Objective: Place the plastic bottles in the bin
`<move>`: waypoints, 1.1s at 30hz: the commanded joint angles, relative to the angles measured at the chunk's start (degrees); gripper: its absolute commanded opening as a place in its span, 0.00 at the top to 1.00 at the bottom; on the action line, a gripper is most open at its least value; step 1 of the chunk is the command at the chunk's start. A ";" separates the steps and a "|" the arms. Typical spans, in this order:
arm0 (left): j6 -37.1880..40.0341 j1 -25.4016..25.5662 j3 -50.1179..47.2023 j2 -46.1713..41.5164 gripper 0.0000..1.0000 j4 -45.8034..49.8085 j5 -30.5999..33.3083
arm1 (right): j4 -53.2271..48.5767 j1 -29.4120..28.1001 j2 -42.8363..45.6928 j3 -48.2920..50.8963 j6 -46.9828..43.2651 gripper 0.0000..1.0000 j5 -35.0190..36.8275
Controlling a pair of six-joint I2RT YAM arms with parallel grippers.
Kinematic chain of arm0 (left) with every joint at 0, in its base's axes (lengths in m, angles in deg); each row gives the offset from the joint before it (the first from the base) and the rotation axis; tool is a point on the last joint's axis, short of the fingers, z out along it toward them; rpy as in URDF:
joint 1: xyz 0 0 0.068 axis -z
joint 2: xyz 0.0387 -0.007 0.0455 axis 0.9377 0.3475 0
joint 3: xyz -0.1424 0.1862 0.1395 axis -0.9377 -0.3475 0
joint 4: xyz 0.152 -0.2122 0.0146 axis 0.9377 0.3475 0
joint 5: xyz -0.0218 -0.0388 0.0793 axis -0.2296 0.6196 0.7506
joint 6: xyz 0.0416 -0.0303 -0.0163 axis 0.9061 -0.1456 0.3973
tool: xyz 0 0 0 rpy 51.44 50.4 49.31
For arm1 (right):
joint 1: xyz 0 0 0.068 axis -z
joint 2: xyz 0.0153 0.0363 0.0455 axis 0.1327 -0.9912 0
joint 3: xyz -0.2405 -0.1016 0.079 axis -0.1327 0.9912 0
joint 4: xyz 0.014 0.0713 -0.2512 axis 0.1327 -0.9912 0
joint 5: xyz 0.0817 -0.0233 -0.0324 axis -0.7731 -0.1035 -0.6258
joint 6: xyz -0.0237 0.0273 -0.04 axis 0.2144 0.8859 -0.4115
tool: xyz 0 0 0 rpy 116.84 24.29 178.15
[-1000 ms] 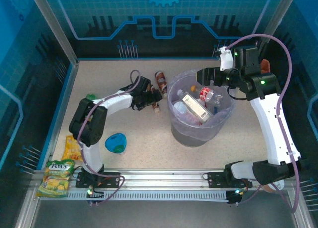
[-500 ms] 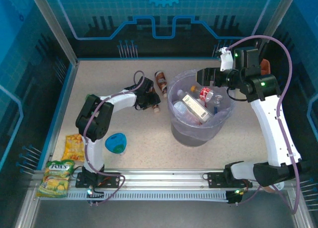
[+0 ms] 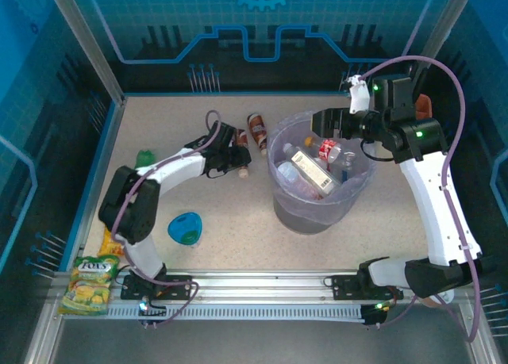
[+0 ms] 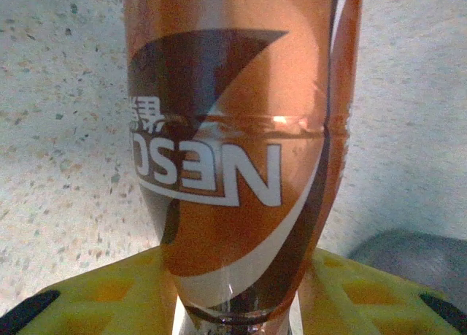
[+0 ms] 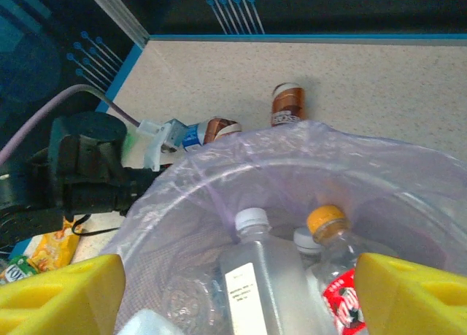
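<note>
Left gripper [image 4: 232,302]: its jaws squeeze a brown Nescafe bottle [image 4: 233,131], with a yellow finger [image 4: 95,295] on each side of it.
Where that bottle is: low over the speckled table [image 4: 51,94], just left of the bin [image 3: 305,215].
Right gripper [image 5: 237,291]: its jaws are wide apart with nothing in them. It hangs over the far side of the bin.
Bin: big, round and grey, with a thin lilac bag [image 5: 306,156] inside it.
In the bin: a clear bottle with a white cap [image 5: 259,276], a bottle with an orange cap [image 5: 332,247] and a red label, and more clear bottles beside them.
Out on the table: another brown bottle [image 3: 256,128] just far-left of the bin, and a green bottle [image 3: 145,156] much further left.
Blue bowl [image 3: 185,227]: near-left of the bin.
Snack packets [image 3: 89,285]: in the near left corner.
</note>
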 commanded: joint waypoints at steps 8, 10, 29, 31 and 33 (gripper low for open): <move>7.37 0.47 -7.88 -25.23 0.64 -3.08 -5.84 | 8.67 -10.58 -8.30 -9.62 5.26 0.18 -3.79; 9.81 0.56 -8.18 -29.27 0.65 -3.44 -7.70 | 9.25 -12.41 -11.24 -12.55 5.91 0.18 -4.32; 25.73 1.77 -6.63 -36.48 0.66 -4.66 -14.55 | -6.01 -20.17 -34.45 -38.49 4.04 0.10 -10.91; 26.19 1.90 -6.06 -35.76 0.66 -4.77 -15.48 | -5.54 -20.19 -34.97 -38.09 4.25 0.15 -11.92; 26.46 2.02 -5.77 -35.14 0.66 -4.90 -15.66 | -5.25 -20.19 -35.33 -38.13 4.49 0.22 -12.46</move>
